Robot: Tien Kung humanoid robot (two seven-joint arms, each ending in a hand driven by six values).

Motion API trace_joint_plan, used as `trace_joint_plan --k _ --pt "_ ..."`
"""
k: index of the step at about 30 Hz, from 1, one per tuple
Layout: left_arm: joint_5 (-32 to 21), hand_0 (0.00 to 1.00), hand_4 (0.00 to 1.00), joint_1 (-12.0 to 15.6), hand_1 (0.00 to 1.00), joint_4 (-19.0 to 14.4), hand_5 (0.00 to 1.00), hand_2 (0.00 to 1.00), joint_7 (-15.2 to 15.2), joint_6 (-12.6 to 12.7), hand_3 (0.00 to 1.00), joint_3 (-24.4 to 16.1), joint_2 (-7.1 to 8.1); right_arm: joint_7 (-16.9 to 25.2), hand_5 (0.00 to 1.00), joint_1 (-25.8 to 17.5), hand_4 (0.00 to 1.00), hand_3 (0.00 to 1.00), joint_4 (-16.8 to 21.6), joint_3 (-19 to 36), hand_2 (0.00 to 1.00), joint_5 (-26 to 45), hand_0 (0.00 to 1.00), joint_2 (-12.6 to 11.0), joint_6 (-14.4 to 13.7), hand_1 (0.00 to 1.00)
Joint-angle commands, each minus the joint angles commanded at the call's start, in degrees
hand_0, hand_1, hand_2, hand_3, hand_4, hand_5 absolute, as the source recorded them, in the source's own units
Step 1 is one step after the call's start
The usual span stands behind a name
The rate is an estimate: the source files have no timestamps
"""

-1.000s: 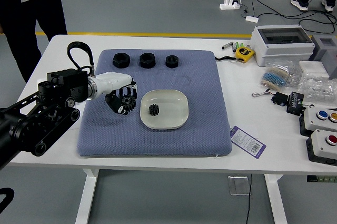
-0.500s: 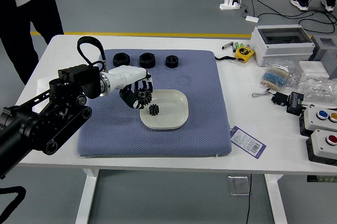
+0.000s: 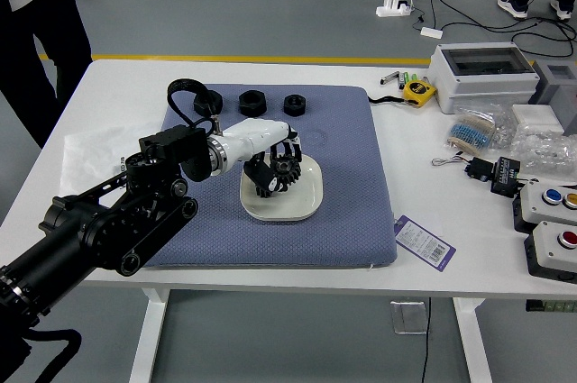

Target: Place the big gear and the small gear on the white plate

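on the white surface (image 3: 487, 257), near centre frame, the left hand (image 3: 254, 141) gripped the big gear (image 3: 287, 167) over the white plate (image 3: 306, 202); the small gear (image 3: 264, 191), partly hidden, lay just to its lower left.

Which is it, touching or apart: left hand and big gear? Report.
Touching. The head view shows the left hand gripping the big gear with its fingers, over the white plate.

Shows left arm (image 3: 104, 237) in glossy black | bears round, ringed joint caps (image 3: 131, 263) | wears silvery ring (image 3: 217, 155) at wrist | ends in white-and-black left hand (image 3: 257, 145) | sprouts thick black cable (image 3: 187, 85) (looped, rather like a handle)
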Motion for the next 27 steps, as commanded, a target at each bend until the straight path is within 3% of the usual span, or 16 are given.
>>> trace_joint_plan --k 8,9,14,15,20,21,26,27 --pt "0.7 0.331 0.722 -0.8 0.453 3.1 0.002 0.503 -0.1 1.0 0.578 1.8 -1.68 0.1 0.714 0.5 0.803 0.586 0.2 -0.1 0.738 -0.1 0.685 -0.2 -0.1 0.661" --pt "0.9 0.374 0.817 -0.8 0.496 3.3 0.029 0.54 0.0 1.0 0.584 2.0 -1.78 0.1 0.714 0.5 0.803 0.586 0.2 -0.1 0.738 -0.1 0.685 -0.2 -0.1 0.66" --pt "1.9 0.374 0.817 -1.1 0.496 5.3 0.029 0.54 0.1 1.0 0.584 2.4 -2.15 0.3 0.714 0.7 0.803 0.586 0.2 -0.2 0.738 -0.1 0.685 -0.3 -0.1 0.66" --pt "1.9 0.44 0.968 -1.1 0.561 5.4 0.157 0.588 0.1 1.0 0.596 2.4 -2.17 0.3 0.715 0.7 0.804 0.586 0.2 -0.2 0.738 -0.2 0.685 -0.3 -0.1 0.658" --pt "1.6 0.44 0.968 -1.3 0.561 6.1 0.157 0.588 1.2 1.5 0.596 2.6 -2.34 0.2 0.715 0.6 0.804 0.586 0.2 0.0 0.738 -0.6 0.685 -0.3 -0.1 0.658" --pt "1.3 0.499 0.998 -1.3 0.65 6.1 0.189 0.711 1.3 2.0 0.807 2.6 -2.4 0.2 0.715 0.5 0.803 0.586 0.2 0.1 0.738 -0.8 0.685 -0.3 -0.1 0.659" --pt "0.5 0.499 0.998 -1.2 0.65 6.2 0.189 0.711 1.1 2.9 0.807 2.7 -2.59 0.0 0.715 0.3 0.803 0.586 0.2 0.4 0.738 -1.3 0.685 -0.3 -0.1 0.659" --pt "0.3 0.53 0.998 -1.2 0.669 6.3 0.23 0.739 1.0 3.1 0.857 2.6 -2.65 0.0 0.716 0.2 0.804 0.586 0.2 0.4 0.738 -1.4 0.685 -0.3 -0.1 0.659"
